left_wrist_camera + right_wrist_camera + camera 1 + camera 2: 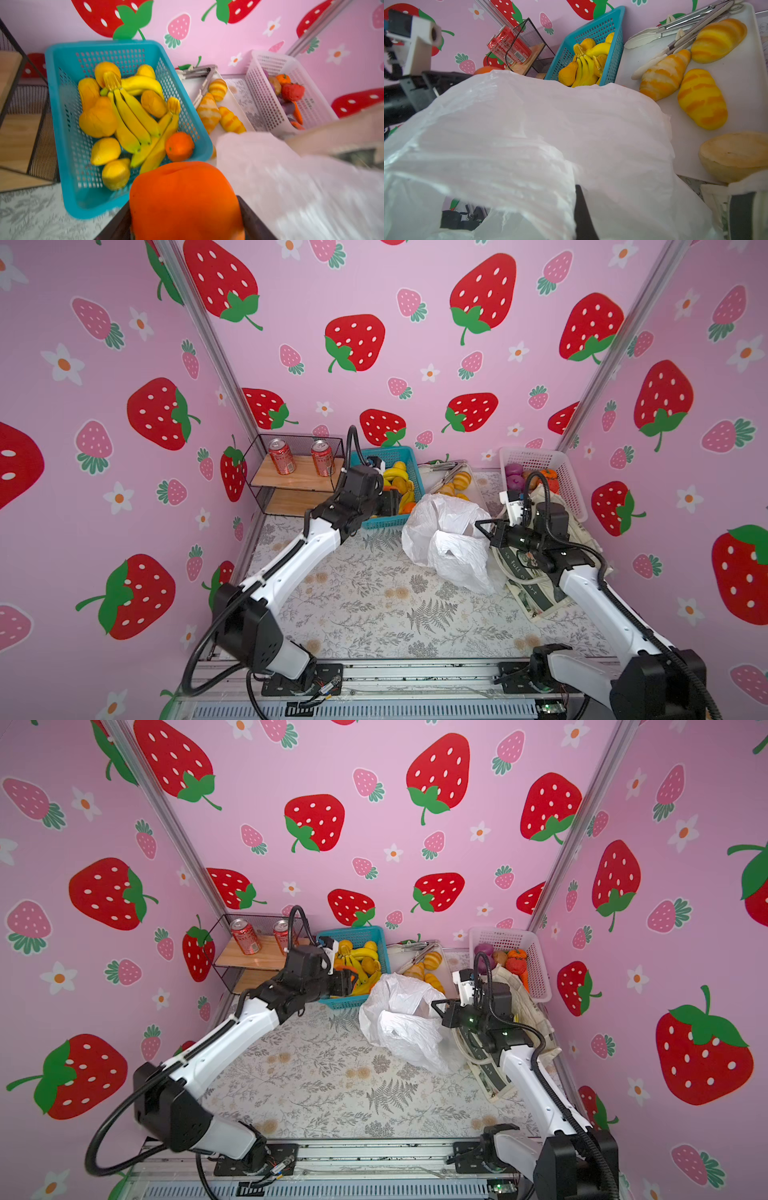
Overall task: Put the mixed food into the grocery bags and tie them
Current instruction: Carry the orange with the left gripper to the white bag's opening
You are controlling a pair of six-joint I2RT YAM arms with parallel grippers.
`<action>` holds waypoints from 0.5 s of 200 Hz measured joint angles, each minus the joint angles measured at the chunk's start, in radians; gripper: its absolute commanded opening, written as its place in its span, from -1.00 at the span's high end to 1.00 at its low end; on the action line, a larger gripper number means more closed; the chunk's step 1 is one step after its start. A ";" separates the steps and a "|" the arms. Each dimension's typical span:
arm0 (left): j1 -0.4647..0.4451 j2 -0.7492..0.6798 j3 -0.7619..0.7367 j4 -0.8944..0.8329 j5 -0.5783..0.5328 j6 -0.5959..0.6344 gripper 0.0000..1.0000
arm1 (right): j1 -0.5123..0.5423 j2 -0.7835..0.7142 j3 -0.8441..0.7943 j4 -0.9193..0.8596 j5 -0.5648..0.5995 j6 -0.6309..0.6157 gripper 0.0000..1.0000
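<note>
My left gripper (pixel 184 199) is shut on a big orange toy fruit (pixel 182 187), held at the near edge of the blue basket (pixel 399 454), beside the white plastic grocery bag (pixel 444 539). The same fruit peeks over the bag (pixel 529 135) in the right wrist view. My right gripper (pixel 482 526) is shut on the bag's rim, holding the mouth up. One dark finger (pixel 581 207) shows against the plastic. The cream canvas tote (pixel 536 593) lies flat under the right arm. Bananas (pixel 133 116), yellow fruits and a small orange (pixel 179 146) fill the basket. Croissant-like rolls (pixel 664 74) lie on a white tray (pixel 737 93).
A wire shelf (pixel 253 472) with two red soda cans (pixel 282 456) stands at the back left. A white basket (pixel 561 485) of purple onions and other vegetables sits at the back right. Tongs (pixel 691 22) rest on the tray. Pink walls close three sides.
</note>
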 measured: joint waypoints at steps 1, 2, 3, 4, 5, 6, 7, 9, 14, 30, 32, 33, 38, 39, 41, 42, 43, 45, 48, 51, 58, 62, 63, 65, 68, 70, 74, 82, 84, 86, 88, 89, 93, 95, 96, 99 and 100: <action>-0.005 -0.013 -0.016 0.000 -0.002 -0.002 0.04 | 0.000 0.000 0.000 0.000 0.000 0.000 0.99; -0.007 -0.020 -0.023 -0.001 -0.002 -0.003 0.04 | 0.000 0.000 0.000 0.000 0.000 0.000 0.98; -0.009 -0.027 -0.029 -0.002 -0.004 -0.005 0.04 | 0.000 0.000 0.000 0.000 0.000 0.000 0.98; -0.012 -0.036 -0.037 -0.005 -0.006 -0.006 0.04 | 0.000 0.000 0.000 0.000 0.001 0.000 0.98; -0.018 -0.052 -0.052 -0.005 -0.007 -0.008 0.04 | 0.000 0.000 0.000 0.000 0.001 0.000 0.98; -0.021 -0.059 -0.060 -0.004 -0.008 -0.009 0.04 | 0.000 0.000 0.000 0.000 0.001 0.000 0.98; -0.024 -0.065 -0.068 -0.004 -0.010 -0.010 0.04 | 0.000 0.000 0.000 0.000 0.001 0.000 0.99; -0.030 -0.084 -0.089 -0.005 -0.014 -0.013 0.04 | 0.000 0.000 0.000 0.000 0.001 0.000 0.99; -0.048 -0.127 -0.133 -0.008 -0.021 -0.019 0.04 | 0.000 0.000 0.000 0.001 0.002 0.000 0.99; -0.108 -0.262 -0.262 -0.018 -0.016 -0.042 0.04 | 0.000 0.000 0.000 0.002 0.005 0.000 0.99; -0.117 -0.283 -0.279 -0.018 -0.013 -0.046 0.04 | 0.000 0.000 0.000 0.002 0.005 0.000 0.98; -0.121 -0.289 -0.285 -0.017 -0.011 -0.047 0.04 | 0.000 0.000 0.000 0.002 0.005 0.000 0.99; -0.138 -0.325 -0.315 -0.016 -0.003 -0.056 0.04 | 0.000 0.000 0.000 0.003 0.005 0.000 0.99; -0.142 -0.331 -0.320 -0.016 0.000 -0.058 0.04 | 0.000 0.000 0.000 0.003 0.005 0.000 0.98; -0.152 -0.347 -0.335 -0.011 0.005 -0.061 0.04 | 0.000 0.000 0.000 0.003 0.005 0.000 0.99; -0.154 -0.352 -0.339 -0.011 0.008 -0.061 0.04 | 0.000 0.000 0.000 0.003 0.005 0.000 0.99; -0.157 -0.357 -0.343 -0.010 0.008 -0.063 0.04 | 0.000 0.000 0.000 0.003 0.005 0.000 0.98; -0.166 -0.372 -0.356 -0.004 0.015 -0.068 0.04 | 0.000 0.000 0.000 0.003 0.005 0.000 0.99; -0.175 -0.385 -0.367 0.001 0.020 -0.070 0.04 | 0.000 0.000 0.000 0.003 0.005 0.000 0.99; -0.184 -0.401 -0.379 0.006 0.027 -0.075 0.03 | 0.000 0.000 0.000 0.004 0.005 0.000 0.99; -0.202 -0.422 -0.397 0.027 0.045 -0.085 0.03 | 0.000 0.000 0.000 0.005 0.005 0.001 0.99; -0.212 -0.428 -0.403 0.041 0.056 -0.090 0.03 | 0.000 0.001 0.000 0.005 0.005 0.001 0.99; -0.215 -0.429 -0.404 0.047 0.060 -0.092 0.03 | 0.000 0.001 0.000 0.005 0.004 0.001 0.99; -0.219 -0.429 -0.405 0.055 0.064 -0.093 0.03 | 0.000 0.001 0.000 0.006 0.004 0.002 0.99; -0.225 -0.428 -0.405 0.068 0.070 -0.095 0.04 | 0.000 0.001 0.000 0.007 0.004 0.003 0.99; -0.227 -0.426 -0.405 0.074 0.073 -0.097 0.04 | 0.000 0.001 0.000 0.008 0.004 0.004 0.98; -0.232 -0.418 -0.405 0.095 0.081 -0.100 0.04 | 0.000 0.001 0.000 0.010 0.003 0.005 0.99; -0.238 -0.397 -0.400 0.130 0.092 -0.105 0.04 | 0.000 0.001 0.000 0.012 0.003 0.006 0.99; -0.239 -0.388 -0.397 0.138 0.093 -0.106 0.04 | 0.000 0.001 0.000 0.012 0.003 0.006 0.98; -0.239 -0.380 -0.395 0.143 0.095 -0.106 0.04 | 0.000 0.001 0.000 0.013 0.002 0.007 0.98; -0.240 -0.370 -0.391 0.150 0.097 -0.107 0.04 | 0.000 0.001 0.000 0.013 0.002 0.007 0.98; -0.240 -0.367 -0.390 0.152 0.097 -0.108 0.04 | 0.000 0.001 0.000 0.013 0.002 0.007 0.98; -0.240 -0.347 -0.383 0.163 0.098 -0.108 0.04 | 0.000 0.001 0.000 0.014 0.002 0.008 0.98; -0.240 -0.336 -0.378 0.167 0.098 -0.109 0.04 | 0.000 0.001 0.000 0.014 0.002 0.008 0.98; -0.240 -0.332 -0.376 0.169 0.099 -0.109 0.04 | 0.000 0.001 0.000 0.014 0.001 0.008 0.98; -0.241 -0.311 -0.367 0.177 0.102 -0.109 0.04 | 0.000 0.001 -0.001 0.015 0.001 0.008 0.98; -0.241 -0.307 -0.365 0.179 0.103 -0.109 0.04 | 0.000 0.001 -0.001 0.016 0.001 0.008 0.98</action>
